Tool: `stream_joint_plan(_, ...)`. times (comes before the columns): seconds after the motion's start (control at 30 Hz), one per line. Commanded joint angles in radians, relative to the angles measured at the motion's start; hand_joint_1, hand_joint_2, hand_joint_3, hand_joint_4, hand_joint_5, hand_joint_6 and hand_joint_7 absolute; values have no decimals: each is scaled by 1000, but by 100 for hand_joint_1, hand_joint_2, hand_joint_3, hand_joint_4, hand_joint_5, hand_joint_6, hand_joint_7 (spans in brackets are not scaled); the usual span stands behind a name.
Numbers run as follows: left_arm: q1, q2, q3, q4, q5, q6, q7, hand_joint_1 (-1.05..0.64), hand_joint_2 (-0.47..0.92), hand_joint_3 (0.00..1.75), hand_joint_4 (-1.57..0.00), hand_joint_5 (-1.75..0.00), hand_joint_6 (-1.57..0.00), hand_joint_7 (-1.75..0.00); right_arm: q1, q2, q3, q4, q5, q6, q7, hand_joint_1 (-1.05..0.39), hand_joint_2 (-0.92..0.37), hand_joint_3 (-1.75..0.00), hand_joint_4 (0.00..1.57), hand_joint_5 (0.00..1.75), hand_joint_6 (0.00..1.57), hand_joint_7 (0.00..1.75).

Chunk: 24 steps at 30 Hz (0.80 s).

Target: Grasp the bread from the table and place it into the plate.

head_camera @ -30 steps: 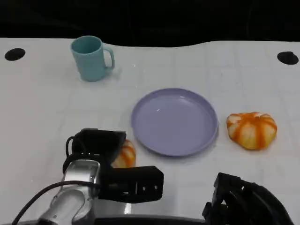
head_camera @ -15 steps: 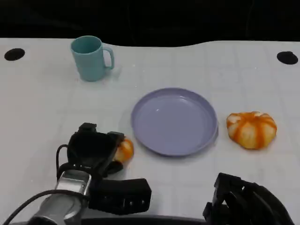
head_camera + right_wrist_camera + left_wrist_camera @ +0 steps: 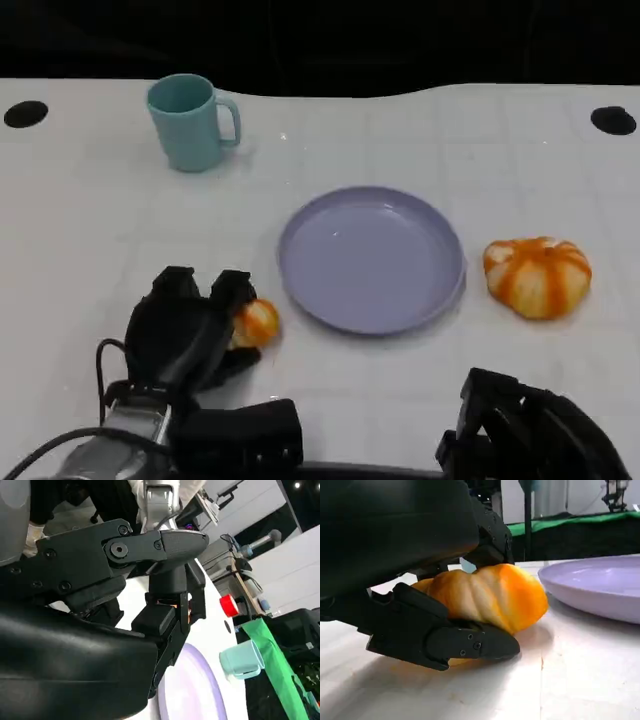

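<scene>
The bread [image 3: 254,323] is gripped on the white counter [image 3: 90,230], just left of the purple plate [image 3: 372,258], by the fingers of the left hand [image 3: 187,330], while the right hand [image 3: 530,432] is seen low at the near edge, its finger state not discernible.

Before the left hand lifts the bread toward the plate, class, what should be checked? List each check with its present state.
1. Left hand has fingers around the bread: ok, fingers sit above and below it in the left wrist view.
2. Bread lifted off the table: not ok, it appears to rest on the surface.
3. Plate free to receive: ok.
4. Path from bread to plate open: ok, the plate lies close beside it.
5. Right hand out of the way: ok, low near the table's edge.
6. Grip firm enough: cannot tell.
</scene>
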<state>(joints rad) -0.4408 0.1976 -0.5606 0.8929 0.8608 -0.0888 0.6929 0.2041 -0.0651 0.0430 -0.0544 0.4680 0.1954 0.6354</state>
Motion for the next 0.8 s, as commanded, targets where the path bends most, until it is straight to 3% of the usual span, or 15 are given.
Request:
stream_joint_plan(0.03,46,51,29,-52,-22,-25,43,-24,92,35,-79,-175,-56,-172,-4,-11,-13,9,14,-7,14,-71,-92,-24,87,161,77,137)
stream_joint_plan(0.17,71,80,50,-158,-19,-9,27,-22,91,40,-78,-175,-56,-175,-2,-10,-13,3,12,-2,12,-71,-92,-24,87,160,77,136)
stream_joint_plan(0.4,127,115,91,-389,-12,57,-51,-20,76,47,-78,-175,-57,-175,0,-5,-16,9,16,-5,14,-71,-92,-24,87,158,77,134)
stream_joint_plan(0.47,137,119,107,-438,-19,51,-53,-16,60,69,-80,-175,-59,-175,1,-5,-15,8,17,-3,16,-71,-92,-24,87,158,78,134)
stream_joint_plan(0.57,143,117,126,-499,-20,54,-68,-17,50,94,-83,-175,-63,-175,3,-5,-15,4,18,5,12,-71,-92,-23,87,157,78,134)
stream_joint_plan(0.8,103,90,164,-578,-76,-5,-135,-11,43,115,-91,-175,-71,-175,-3,-3,-11,12,10,4,8,-71,-92,-24,87,159,78,135)
